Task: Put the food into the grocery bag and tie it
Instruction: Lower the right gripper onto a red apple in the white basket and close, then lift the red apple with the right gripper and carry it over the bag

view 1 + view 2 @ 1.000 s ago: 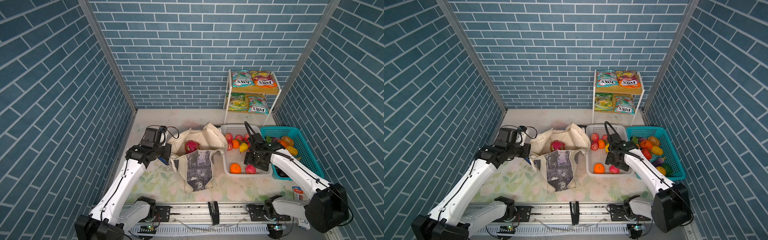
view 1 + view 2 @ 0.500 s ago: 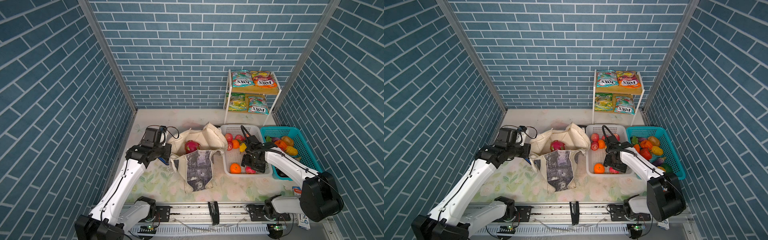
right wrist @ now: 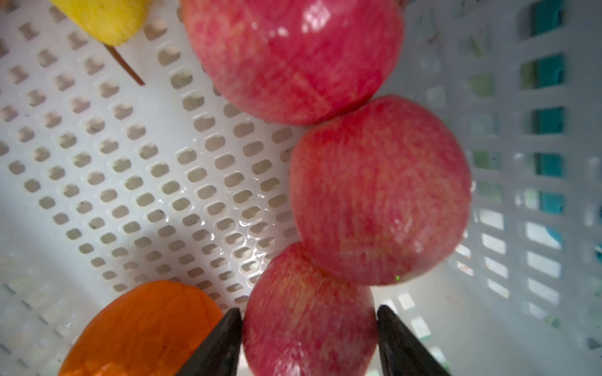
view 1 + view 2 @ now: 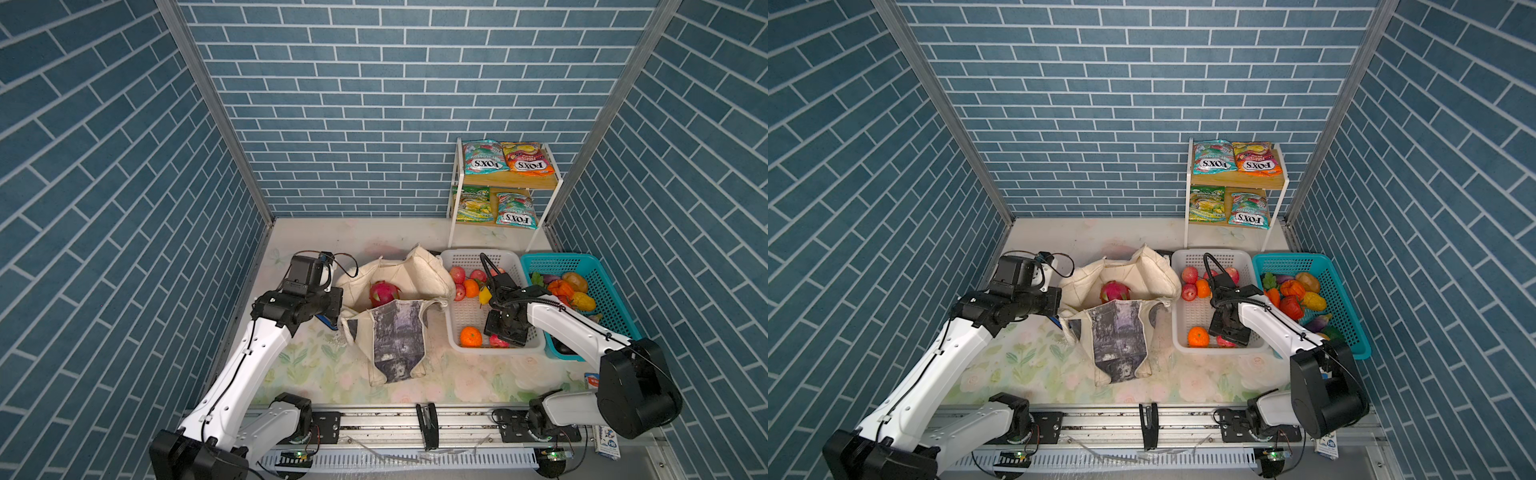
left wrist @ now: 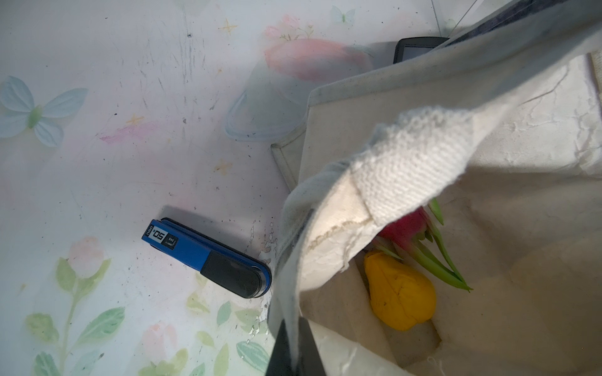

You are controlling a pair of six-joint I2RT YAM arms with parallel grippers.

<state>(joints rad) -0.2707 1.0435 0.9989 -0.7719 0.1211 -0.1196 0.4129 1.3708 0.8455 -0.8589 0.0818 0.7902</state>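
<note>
Two arms engaged. Grocery bag [image 4: 399,332] stands open just left of white basket [image 4: 469,316], L gripper [image 5: 294,351] clamped on its rim. R gripper [image 3: 309,320], nearer arm, sits in basket's near corner, jaws approx. halfway apart astride red apple [image 3: 309,286], tips touching both sides; round, no long axis.

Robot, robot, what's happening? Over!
Left gripper shut on grocery bag rim. Right gripper astride a red apple in the white basket, grip unclear. Orange crowds one side.
</note>
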